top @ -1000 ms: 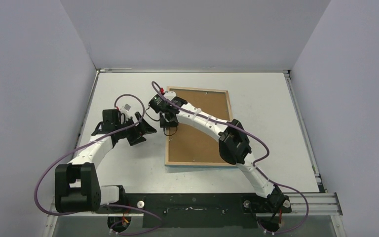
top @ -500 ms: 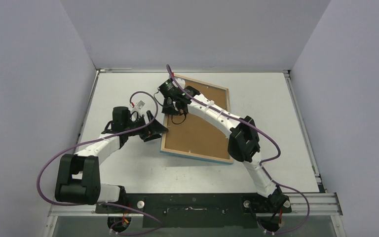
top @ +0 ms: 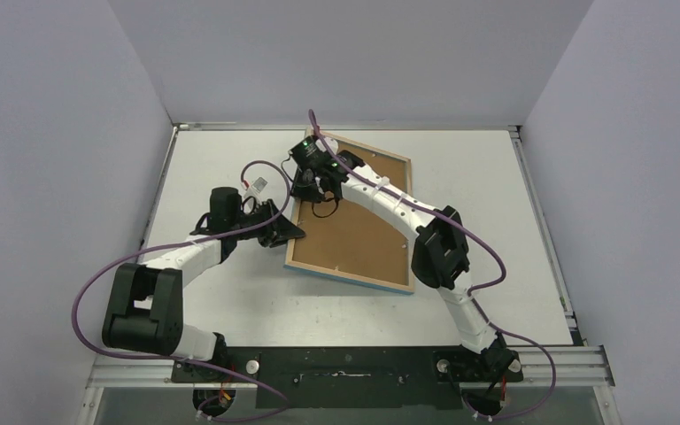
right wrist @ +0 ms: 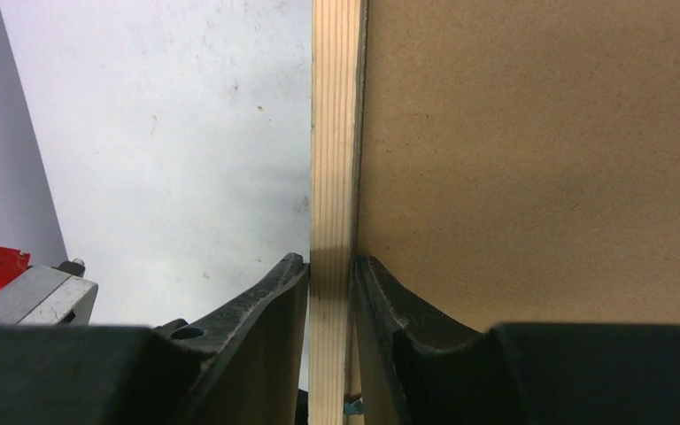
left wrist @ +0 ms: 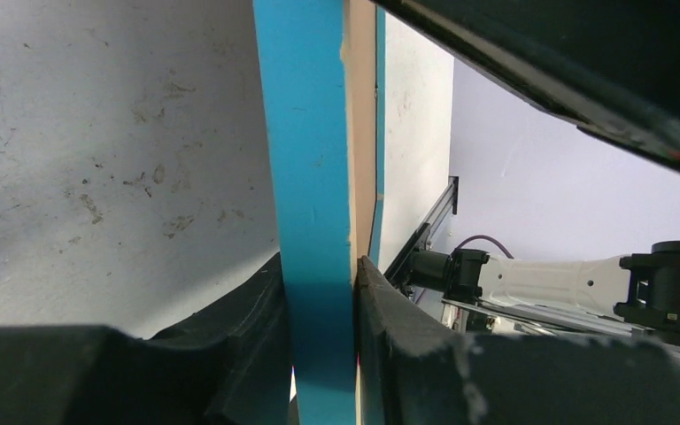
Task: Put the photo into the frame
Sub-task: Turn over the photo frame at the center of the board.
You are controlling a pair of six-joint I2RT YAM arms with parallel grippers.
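Left gripper [top: 285,232] is pinched tight on the frame [top: 347,276]: the wrist view shows both pads [left wrist: 248,310] touching the blue front and wood back of its thin left rail. Right gripper [top: 308,189] is clamped on that same rail further out from the left one, a pad touching each side of the light wood strip. The brown backing board [right wrist: 540,159] lies just right of its jaws. Frame is back side up and skewed. Photo is not in view anywhere; cannot tell if it sits under the board.

Risks, as judged:
- Both grips are narrow edge pinches on one thin rail, so if the arms move out of step the rail twists or one pinch slides off.
- The side of the frame away from both grippers has no support, so it may sag, drag or swing.
- Tipping the frame could shed the backing board. Cannot tell whether any clips hold it.
- The right arm and its purple cable [top: 482,257] cross above the frame and could snag or knock it.

Table [top: 496,195] under the grippers is pale, matte and scuffed, with small dark specks in both wrist views. Plain pale walls [top: 336,53] close in left, back and right. A black mounting rail [top: 345,363] runs behind the arm bases.
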